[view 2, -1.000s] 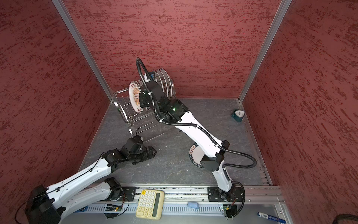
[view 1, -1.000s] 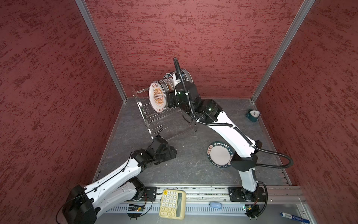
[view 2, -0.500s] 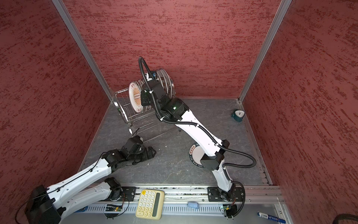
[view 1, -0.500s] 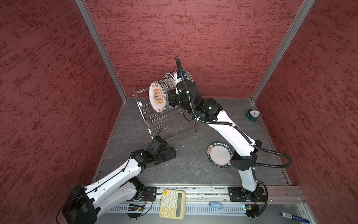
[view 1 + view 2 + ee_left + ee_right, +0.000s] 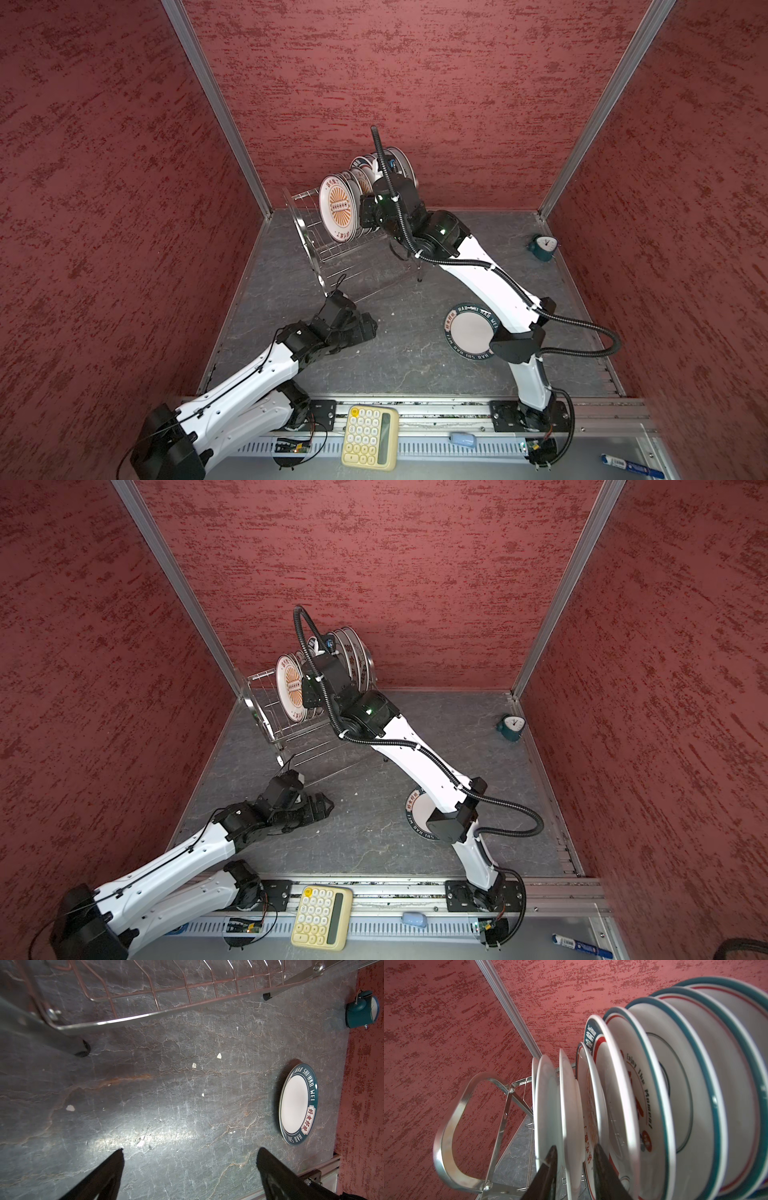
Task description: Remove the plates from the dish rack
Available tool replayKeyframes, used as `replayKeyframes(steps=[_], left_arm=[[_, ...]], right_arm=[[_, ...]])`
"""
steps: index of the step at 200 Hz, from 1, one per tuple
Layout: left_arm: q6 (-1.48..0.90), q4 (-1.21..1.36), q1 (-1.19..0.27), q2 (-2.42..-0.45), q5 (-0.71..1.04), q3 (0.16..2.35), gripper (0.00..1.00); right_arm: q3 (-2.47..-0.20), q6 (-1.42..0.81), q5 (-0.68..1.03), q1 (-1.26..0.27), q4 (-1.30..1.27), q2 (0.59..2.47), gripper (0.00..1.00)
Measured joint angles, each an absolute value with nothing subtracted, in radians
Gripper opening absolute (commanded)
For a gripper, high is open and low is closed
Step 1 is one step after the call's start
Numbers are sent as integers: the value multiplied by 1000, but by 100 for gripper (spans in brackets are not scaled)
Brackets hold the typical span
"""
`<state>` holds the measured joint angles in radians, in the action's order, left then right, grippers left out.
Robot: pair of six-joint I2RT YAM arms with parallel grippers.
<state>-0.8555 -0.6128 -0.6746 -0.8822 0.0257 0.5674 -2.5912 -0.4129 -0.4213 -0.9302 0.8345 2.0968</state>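
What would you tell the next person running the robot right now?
Left hand: open, empty, low over the table.
Right hand: fingers astride a white plate in the dish rack; grip unclear.
Done: one teal-rimmed plate lies on the table.
To do: the row of plates standing in the rack.

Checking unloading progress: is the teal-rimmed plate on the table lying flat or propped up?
Flat: the teal-rimmed plate rests face up on the table, apart from the dish rack.
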Motion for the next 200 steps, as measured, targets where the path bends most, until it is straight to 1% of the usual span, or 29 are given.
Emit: replayKeyframes(steps=[95, 200], left_arm=[[-839, -613, -652, -865, 47, 543, 99], [-833, -612, -640, -861, 60, 536, 99]], right_arm=[[-2591, -416, -448, -931, 828, 2100, 29], [-2591, -434, -407, -946, 793, 2100, 29]])
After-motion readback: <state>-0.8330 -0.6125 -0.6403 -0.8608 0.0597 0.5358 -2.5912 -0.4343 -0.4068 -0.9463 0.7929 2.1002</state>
